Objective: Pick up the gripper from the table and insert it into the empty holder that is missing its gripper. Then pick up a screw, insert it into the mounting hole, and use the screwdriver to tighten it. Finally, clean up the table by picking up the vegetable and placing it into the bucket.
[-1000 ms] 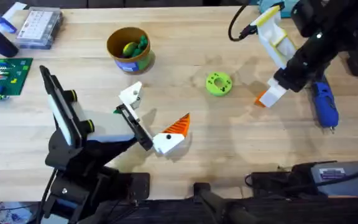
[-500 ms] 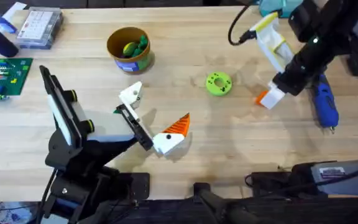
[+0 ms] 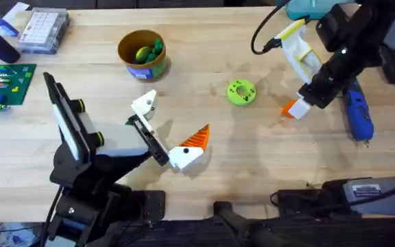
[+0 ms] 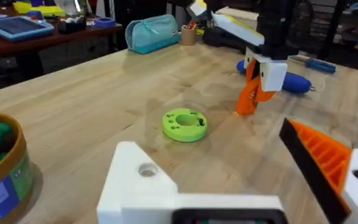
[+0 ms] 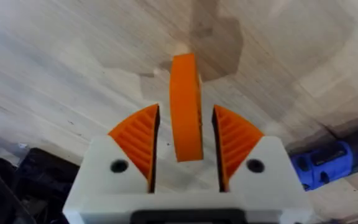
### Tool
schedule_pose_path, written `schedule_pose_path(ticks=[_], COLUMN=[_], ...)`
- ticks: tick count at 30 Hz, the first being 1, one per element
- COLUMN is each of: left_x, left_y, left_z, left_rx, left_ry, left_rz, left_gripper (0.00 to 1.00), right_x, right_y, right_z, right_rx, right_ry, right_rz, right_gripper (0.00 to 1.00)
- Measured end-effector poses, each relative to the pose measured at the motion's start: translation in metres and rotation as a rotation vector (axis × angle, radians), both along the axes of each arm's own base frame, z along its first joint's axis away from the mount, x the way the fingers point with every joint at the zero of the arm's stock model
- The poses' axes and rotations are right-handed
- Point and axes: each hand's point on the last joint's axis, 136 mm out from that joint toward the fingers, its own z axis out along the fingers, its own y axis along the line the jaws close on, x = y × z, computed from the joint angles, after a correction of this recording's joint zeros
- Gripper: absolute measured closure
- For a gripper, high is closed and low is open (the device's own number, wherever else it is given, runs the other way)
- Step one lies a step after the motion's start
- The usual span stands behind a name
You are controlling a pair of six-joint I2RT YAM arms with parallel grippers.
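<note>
A loose orange ribbed gripper piece [image 5: 186, 106] is seen standing between the orange ribbed pads [image 5: 137, 142] of the right gripper [image 3: 297, 108] at the right of the pale wooden table [image 3: 252, 158]. In the right wrist view the pads flank the piece closely on both sides with thin gaps visible, so the fingers are narrow about it; whether they actually grip it cannot be told. The long axis of the piece runs in line with the fingers, pointing away from the wrist toward the tabletop, which it is judged to touch or nearly touch.

The coming move is judged to turn on one relation: the piece lies at the table's right, while the white holder with one finger missing is taken to be the left gripper [image 3: 173, 147], which is held raised near the table's middle, well apart and to the left. There a single orange ribbed finger [image 4: 321, 151] is seen beside a bare white block with a hole [image 4: 140, 176]. The right arm is plainly the nearer to the piece, and a carry leftward across the lime-green ring-shaped disc [image 3: 241, 92] would be called for.

The short blue-handled screwdriver [image 3: 358, 116] lies just beside the right gripper, on its outer side. The round ochre-yellow bucket [image 3: 125, 45] stands at the far left, with green and yellow items already seen inside.
</note>
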Motion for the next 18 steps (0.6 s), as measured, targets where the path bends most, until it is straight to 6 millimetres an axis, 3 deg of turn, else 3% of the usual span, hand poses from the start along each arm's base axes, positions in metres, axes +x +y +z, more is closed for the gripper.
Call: schedule_pose_path(ticks=[7,12,15,18], left_x=[0.000,0.000,0.000,0.000], left_y=[0.000,0.000,0.000,0.000], left_z=[0.000,0.000,0.000,0.000], left_rx=[0.000,0.000,0.000,0.000], left_ry=[0.000,0.000,0.000,0.000], left_rz=[0.000,0.000,0.000,0.000], left_gripper=[0.010,0.010,0.010,0.010], right_x=[0.003,0.004,0.004,0.005], right_y=[0.000,0.000,0.000,0.002], right_z=[0.000,0.000,0.001,0.030], right_rx=[0.001,0.001,0.001,0.018], right_ry=[-0.011,-0.015,-0.019,-0.142], right_rz=[0.000,0.001,0.000,-0.034], right_gripper=[0.698,0.977,0.986,0.992])
